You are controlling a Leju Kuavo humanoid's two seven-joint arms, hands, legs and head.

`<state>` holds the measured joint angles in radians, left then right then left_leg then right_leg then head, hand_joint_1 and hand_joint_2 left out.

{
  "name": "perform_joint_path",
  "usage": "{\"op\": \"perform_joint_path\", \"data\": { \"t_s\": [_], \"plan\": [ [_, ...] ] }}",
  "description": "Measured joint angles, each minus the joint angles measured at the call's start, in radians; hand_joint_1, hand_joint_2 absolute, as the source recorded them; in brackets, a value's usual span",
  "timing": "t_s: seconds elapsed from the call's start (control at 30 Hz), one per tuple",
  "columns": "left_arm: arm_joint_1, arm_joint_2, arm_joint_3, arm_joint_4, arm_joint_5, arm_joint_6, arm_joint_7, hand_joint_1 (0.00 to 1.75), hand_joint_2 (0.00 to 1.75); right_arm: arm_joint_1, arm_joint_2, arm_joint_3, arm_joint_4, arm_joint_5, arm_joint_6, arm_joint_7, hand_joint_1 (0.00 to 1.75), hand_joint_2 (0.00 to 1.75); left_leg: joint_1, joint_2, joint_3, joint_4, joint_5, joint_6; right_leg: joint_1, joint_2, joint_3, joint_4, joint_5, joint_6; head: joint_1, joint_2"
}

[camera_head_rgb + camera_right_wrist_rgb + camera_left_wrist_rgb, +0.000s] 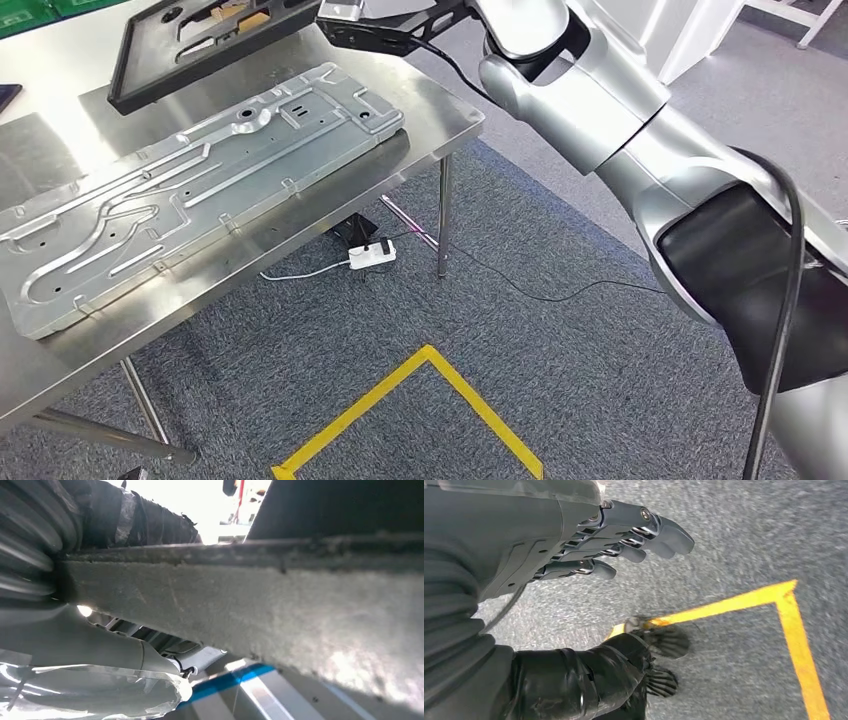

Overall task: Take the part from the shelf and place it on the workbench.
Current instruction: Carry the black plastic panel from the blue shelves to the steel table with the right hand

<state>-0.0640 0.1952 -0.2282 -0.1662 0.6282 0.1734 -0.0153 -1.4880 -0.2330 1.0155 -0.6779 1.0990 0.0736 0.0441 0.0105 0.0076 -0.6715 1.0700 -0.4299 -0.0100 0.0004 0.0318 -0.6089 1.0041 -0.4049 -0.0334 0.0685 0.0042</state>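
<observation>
1. Fingers of the right hand (365,28) could not be made out clearly; the hand met the near edge of the dark part (200,45) at the top of the head view, and in the right wrist view a rough grey edge of the part (260,605) ran right beside the ribbed cover, so I judged it held, though how far the fingers closed I cannot tell.
2. That dark part hung tilted above the far side of the table (440,115), not yet resting on it.
3. Its long axis ran roughly across the head view, leftward from the hand, its flat face turned toward the camera.
4. By my reading, the pick from the shelf was done; lowering and release remained.
5. A silver stamped plate (190,180) already lay flat on the table, its length running diagonally.
6. Left hand (589,550) hung over the grey carpet (744,535) near yellow floor tape (794,630), its fingers (664,530) loosely extended, holding nothing.
</observation>
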Motion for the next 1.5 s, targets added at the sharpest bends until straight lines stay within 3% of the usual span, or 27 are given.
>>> {"op": "perform_joint_path", "data": {
  "t_s": [0.07, 0.2, 0.23, 0.33, 0.37, 0.4, 0.47, 0.53, 0.6, 0.67, 0.73, 0.8, 0.87, 0.9, 0.93, 0.97, 1.03, 1.1, 1.13, 1.2, 1.27, 1.33, 1.4, 1.47, 1.5],
  "plan": [
    [-0.001, 0.000, 0.000, 0.000, 0.000, 0.000, 0.000, 0.00, 1.75, -0.002, 0.000, 0.000, 0.000, 0.001, 0.000, -0.001, 1.75, 1.75, -0.005, -0.001, 0.026, -0.068, 0.028, 0.012, 0.000, 0.006, 0.004, 0.005, -0.008, 0.012, 0.000, 0.000],
    [-0.002, 0.000, -0.001, 0.000, -0.001, 0.000, -0.001, 0.00, 1.75, 0.001, -0.003, 0.000, -0.001, 0.004, 0.001, -0.005, 1.75, 1.75, -0.008, -0.002, 0.048, -0.082, 0.024, 0.042, -0.001, -0.003, -0.006, 0.043, -0.035, 0.034, 0.001, 0.000],
    [-0.002, 0.001, -0.001, 0.000, -0.001, 0.000, -0.001, 0.00, 1.75, 0.000, -0.004, 0.000, -0.001, 0.004, 0.002, -0.006, 1.75, 1.75, -0.008, -0.003, 0.054, -0.083, 0.023, 0.047, -0.002, -0.011, -0.026, 0.082, -0.058, 0.039, 0.002, 0.000],
    [-0.003, 0.001, -0.001, 0.000, -0.001, 0.000, -0.002, 0.00, 1.75, 0.005, -0.004, 0.000, -0.002, 0.010, 0.004, -0.010, 1.75, 1.75, -0.011, -0.014, 0.062, -0.078, 0.012, 0.056, -0.003, -0.021, -0.132, 0.267, -0.130, 0.045, 0.004, 0.000],
    [-0.003, 0.001, -0.001, 0.000, -0.001, -0.001, -0.002, 0.00, 1.75, 0.009, -0.004, 0.000, -0.002, 0.014, 0.006, -0.011, 1.75, 1.75, -0.011, -0.020, 0.064, -0.075, 0.006, 0.057, -0.003, -0.021, -0.156, 0.299, -0.133, 0.046, 0.004, 0.000],
    [-0.002, 0.001, -0.001, 0.000, 0.000, -0.001, -0.002, 0.00, 1.75, 0.011, -0.004, 0.000, -0.002, 0.018, 0.008, -0.011, 1.75, 1.75, -0.011, -0.027, 0.068, -0.071, 0.000, 0.056, -0.003, -0.021, -0.162, 0.292, -0.116, 0.045, 0.004, 0.000],
    [-0.001, 0.000, -0.001, 0.000, 0.000, -0.001, -0.003, 0.00, 1.75, 0.013, -0.004, 0.000, -0.002, 0.025, 0.011, -0.011, 1.75, 1.75, -0.010, -0.046, 0.076, -0.061, -0.015, 0.052, -0.004, -0.012, -0.126, 0.179, -0.035, 0.042, 0.004, 0.000],
    [-0.003, 0.000, -0.001, 0.000, 0.000, -0.002, -0.004, 0.00, 1.75, 0.011, -0.004, 0.000, -0.002, 0.029, 0.012, -0.011, 1.75, 1.75, -0.009, -0.065, 0.079, -0.054, -0.028, 0.045, -0.004, 0.016, -0.080, 0.062, 0.011, 0.036, 0.000, 0.000],
    [-0.005, 0.000, -0.001, 0.000, 0.000, -0.002, -0.005, 0.00, 1.75, 0.010, -0.004, 0.000, -0.002, 0.031, 0.013, -0.011, 1.75, 1.75, -0.005, -0.081, 0.077, -0.053, -0.031, 0.036, -0.002, 0.025, -0.063, 0.028, 0.009, 0.026, -0.003, 0.000],
    [-0.003, 0.000, -0.001, 0.000, 0.000, -0.002, -0.006, 0.00, 1.75, 0.010, -0.004, 0.000, -0.002, 0.032, 0.013, -0.011, 1.75, 1.75, -0.002, -0.089, 0.079, -0.054, -0.033, 0.028, 0.000, 0.007, -0.048, 0.018, 0.012, 0.014, -0.002, 0.000],
    [-0.001, 0.000, -0.001, 0.000, 0.000, -0.003, -0.007, 0.00, 1.75, 0.009, -0.004, 0.000, -0.002, 0.034, 0.013, -0.010, 1.75, 1.75, -0.005, -0.062, 0.064, -0.016, -0.040, 0.022, -0.002, -0.014, -0.022, 0.003, 0.008, 0.004, -0.005, 0.000],
    [-0.003, 0.000, -0.002, 0.000, 0.000, -0.004, -0.008, 0.00, 1.75, 0.009, -0.003, 0.000, -0.002, 0.035, 0.013, -0.010, 1.75, 1.75, -0.006, -0.025, 0.006, 0.085, -0.065, 0.015, -0.002, -0.032, -0.001, -0.006, 0.000, -0.003, -0.009, 0.000],
    [-0.002, 0.000, -0.002, 0.000, 0.000, -0.005, -0.009, 0.00, 1.75, 0.011, -0.003, 0.000, -0.002, 0.035, 0.013, -0.012, 1.75, 1.75, -0.002, -0.015, -0.070, 0.187, -0.098, 0.010, -0.001, -0.047, 0.012, -0.007, -0.013, -0.005, -0.009, 0.000],
    [-0.001, -0.001, -0.002, 0.000, -0.001, -0.005, -0.009, 0.00, 1.75, 0.013, -0.002, 0.000, -0.002, 0.035, 0.014, -0.013, 1.75, 1.75, -0.001, -0.014, -0.096, 0.208, -0.099, 0.009, 0.000, -0.055, 0.019, -0.006, -0.020, -0.005, -0.010, 0.000],
    [0.000, -0.001, -0.002, 0.000, -0.001, -0.005, -0.009, 0.00, 1.75, 0.015, -0.002, 0.000, -0.002, 0.035, 0.014, -0.014, 1.75, 1.75, 0.000, -0.012, -0.099, 0.186, -0.077, 0.009, 0.001, -0.064, 0.027, -0.005, -0.029, -0.004, -0.010, 0.000],
    [0.001, -0.001, -0.002, 0.000, -0.001, -0.005, -0.009, 0.00, 1.75, 0.016, -0.002, 0.000, -0.002, 0.035, 0.014, -0.014, 1.75, 1.75, 0.000, -0.008, -0.084, 0.132, -0.036, 0.010, 0.002, -0.072, 0.036, -0.004, -0.037, -0.002, -0.010, 0.000],
    [0.000, -0.001, -0.002, 0.000, -0.001, -0.005, -0.009, 0.00, 1.75, 0.017, -0.001, 0.000, -0.002, 0.036, 0.014, -0.014, 1.75, 1.75, -0.008, 0.027, -0.034, -0.007, 0.044, 0.017, 0.005, -0.089, 0.056, -0.005, -0.055, 0.002, -0.010, 0.000],
    [-0.002, -0.001, -0.002, 0.000, -0.001, -0.005, -0.010, 0.00, 1.75, 0.016, -0.001, 0.000, -0.002, 0.036, 0.014, -0.014, 1.75, 1.75, -0.022, 0.058, -0.004, -0.077, 0.060, 0.028, 0.008, -0.103, 0.067, -0.008, -0.066, 0.012, -0.010, 0.000],
    [-0.003, -0.001, -0.002, 0.000, -0.001, -0.005, -0.010, 0.00, 1.75, 0.017, -0.001, 0.000, -0.002, 0.036, 0.014, -0.014, 1.75, 1.75, -0.026, 0.058, 0.000, -0.081, 0.052, 0.034, 0.009, -0.109, 0.071, -0.007, -0.070, 0.017, -0.010, 0.000],
    [-0.003, -0.001, -0.002, 0.000, -0.001, -0.005, -0.011, 0.00, 1.75, 0.020, -0.001, 0.000, -0.001, 0.036, 0.014, -0.015, 1.75, 1.75, -0.025, 0.036, 0.014, -0.085, 0.051, 0.045, 0.008, -0.113, 0.081, 0.002, -0.083, 0.030, -0.008, 0.000],
    [-0.003, 0.000, -0.003, 0.000, -0.001, -0.005, -0.012, 0.00, 1.75, 0.020, -0.002, 0.000, -0.001, 0.036, 0.013, -0.015, 1.75, 1.75, -0.021, 0.016, 0.031, -0.085, 0.043, 0.055, 0.002, -0.081, 0.057, 0.065, -0.104, 0.039, -0.006, 0.000],
    [-0.005, 0.000, -0.003, 0.000, -0.001, -0.005, -0.012, 0.00, 1.75, 0.022, -0.004, 0.000, 0.000, 0.036, 0.013, -0.015, 1.75, 1.75, -0.021, -0.004, 0.043, -0.085, 0.034, 0.064, -0.004, -0.045, -0.020, 0.191, -0.145, 0.043, -0.004, 0.000],
    [-0.006, -0.001, -0.003, 0.000, -0.001, -0.005, -0.012, 0.00, 1.75, 0.030, -0.005, 0.000, 0.001, 0.036, 0.013, -0.016, 1.75, 1.75, -0.021, -0.029, 0.055, -0.082, 0.021, 0.066, -0.005, -0.035, -0.097, 0.284, -0.181, 0.045, -0.004, 0.000],
    [-0.004, -0.001, -0.003, 0.000, -0.001, -0.005, -0.012, 0.00, 1.75, 0.037, -0.008, 0.000, 0.002, 0.037, 0.013, -0.017, 1.75, 1.75, -0.020, -0.059, 0.069, -0.074, 0.005, 0.064, -0.005, -0.030, -0.120, 0.259, -0.151, 0.041, -0.004, 0.000],
    [-0.003, -0.002, -0.004, 0.000, -0.001, -0.005, -0.011, 0.00, 1.75, 0.038, -0.009, 0.000, 0.003, 0.038, 0.012, -0.017, 1.75, 1.75, -0.019, -0.075, 0.076, -0.068, -0.005, 0.062, -0.004, -0.021, -0.108, 0.196, -0.101, 0.038, -0.004, 0.000]
  ]
}}
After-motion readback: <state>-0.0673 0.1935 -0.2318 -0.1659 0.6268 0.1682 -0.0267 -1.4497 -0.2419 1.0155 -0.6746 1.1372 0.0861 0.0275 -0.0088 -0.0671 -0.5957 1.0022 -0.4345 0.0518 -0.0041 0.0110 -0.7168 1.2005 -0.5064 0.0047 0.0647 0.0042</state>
